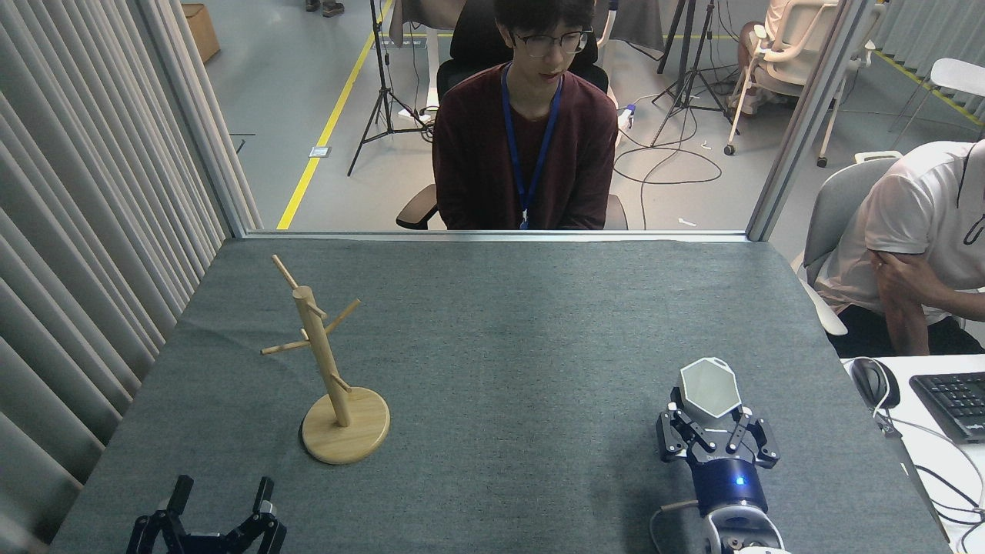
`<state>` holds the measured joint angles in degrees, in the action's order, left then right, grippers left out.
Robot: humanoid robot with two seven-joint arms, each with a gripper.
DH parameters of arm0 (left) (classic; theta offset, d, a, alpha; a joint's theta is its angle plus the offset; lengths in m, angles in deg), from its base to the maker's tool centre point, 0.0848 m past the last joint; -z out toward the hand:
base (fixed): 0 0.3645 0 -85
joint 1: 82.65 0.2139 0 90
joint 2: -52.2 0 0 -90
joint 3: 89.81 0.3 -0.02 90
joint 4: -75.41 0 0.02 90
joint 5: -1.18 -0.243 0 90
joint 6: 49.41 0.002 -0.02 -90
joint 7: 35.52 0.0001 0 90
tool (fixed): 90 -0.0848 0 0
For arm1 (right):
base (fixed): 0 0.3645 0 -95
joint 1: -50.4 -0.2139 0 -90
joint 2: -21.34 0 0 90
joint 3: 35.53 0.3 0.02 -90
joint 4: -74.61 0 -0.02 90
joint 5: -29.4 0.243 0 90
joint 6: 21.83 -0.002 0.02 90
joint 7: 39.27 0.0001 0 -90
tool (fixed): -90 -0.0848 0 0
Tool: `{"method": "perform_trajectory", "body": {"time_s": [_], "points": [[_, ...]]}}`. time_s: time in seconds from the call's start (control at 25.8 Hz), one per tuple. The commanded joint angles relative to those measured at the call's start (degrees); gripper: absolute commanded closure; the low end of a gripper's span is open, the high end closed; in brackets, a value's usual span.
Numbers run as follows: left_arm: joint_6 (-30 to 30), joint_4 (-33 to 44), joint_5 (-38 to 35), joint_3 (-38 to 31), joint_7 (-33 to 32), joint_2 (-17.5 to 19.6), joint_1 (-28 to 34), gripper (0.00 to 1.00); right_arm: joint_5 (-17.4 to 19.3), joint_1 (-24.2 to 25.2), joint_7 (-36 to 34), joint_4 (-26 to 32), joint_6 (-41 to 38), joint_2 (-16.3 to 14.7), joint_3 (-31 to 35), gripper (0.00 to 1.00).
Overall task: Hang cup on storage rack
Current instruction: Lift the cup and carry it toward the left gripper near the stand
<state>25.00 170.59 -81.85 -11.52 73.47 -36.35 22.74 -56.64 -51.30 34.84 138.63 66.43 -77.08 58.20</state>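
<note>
Left gripper point(222, 500), black, sits at the near table edge with fingers spread, holding nothing. Right gripper point(709, 415) is clamped around the plain white hexagonal-rimmed cup point(709, 387), near right. Light wooden peg rack point(327, 362) stands upright, near left.

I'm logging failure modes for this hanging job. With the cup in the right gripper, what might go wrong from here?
The right gripper holds the cup low on its body, so it may tilt or slip in transit. The storage rack stands on the left side of the table with thin pegs, and its light base could tip if bumped. The cup's small tab gives little margin for aligning.
</note>
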Motion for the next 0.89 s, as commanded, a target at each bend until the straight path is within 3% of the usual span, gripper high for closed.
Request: {"method": "perform_trajectory", "body": {"time_s": [0.0,0.19,0.39,0.7,0.85], "points": [[-0.93,-0.35,-0.29,2.83,0.0,0.39,-0.18,0.01,-1.32,2.38,0.42,8.05,0.51,3.06,-5.49,0.43],[-0.93,-0.52,-5.21,8.28,0.0,1.01,-0.45,0.01,-9.49,4.14,0.42,14.2,2.09,5.96,-15.42,0.44],[-0.93,-0.96,-9.43,11.8,0.0,0.83,-0.62,0.01,-13.98,5.19,0.51,16.84,2.09,8.86,-22.36,0.44],[-0.76,-0.96,-9.52,12.67,-0.09,0.57,-0.71,0.01,-20.74,11.87,0.51,21.58,2.18,11.32,-33.17,0.43],[-0.85,-0.52,-9.52,13.03,-0.09,0.65,-0.98,0.01,-21.71,13.19,0.42,21.58,2.35,12.64,-35.11,0.43]]}}
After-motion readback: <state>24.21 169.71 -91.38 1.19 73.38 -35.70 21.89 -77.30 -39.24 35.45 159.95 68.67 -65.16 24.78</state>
